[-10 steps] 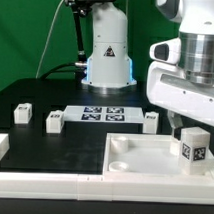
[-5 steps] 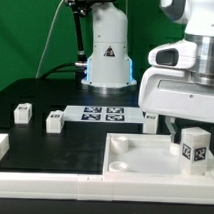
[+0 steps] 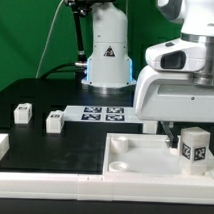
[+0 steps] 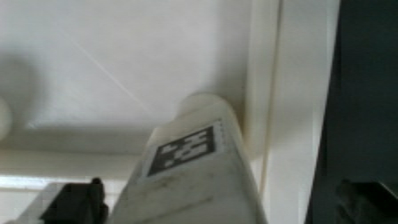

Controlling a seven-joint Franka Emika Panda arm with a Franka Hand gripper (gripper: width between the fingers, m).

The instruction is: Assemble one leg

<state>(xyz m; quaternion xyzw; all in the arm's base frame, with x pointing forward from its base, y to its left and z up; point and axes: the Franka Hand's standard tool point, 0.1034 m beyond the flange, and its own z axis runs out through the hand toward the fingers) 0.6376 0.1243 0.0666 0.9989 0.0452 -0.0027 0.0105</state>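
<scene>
A small white leg (image 3: 194, 148) with black-and-white tags stands upright on the large white panel (image 3: 138, 161) at the exterior view's right. My gripper (image 3: 180, 135) hangs right beside and above it, its wide white body covering the space behind. In the wrist view the leg (image 4: 192, 160) lies between my two dark fingertips (image 4: 75, 202), with the jaws apart and a gap on one side. Three more legs stand on the black table: two at the exterior view's left (image 3: 23, 114) (image 3: 55, 119) and one by the panel's back edge (image 3: 151, 120).
The marker board (image 3: 103, 115) lies flat on the table between the loose legs. The arm's white base (image 3: 107, 55) stands behind it. A white rail (image 3: 2, 143) runs along the table's front-left edge.
My gripper has turned in place beside the standing leg. The leg and the other parts have not moved.
</scene>
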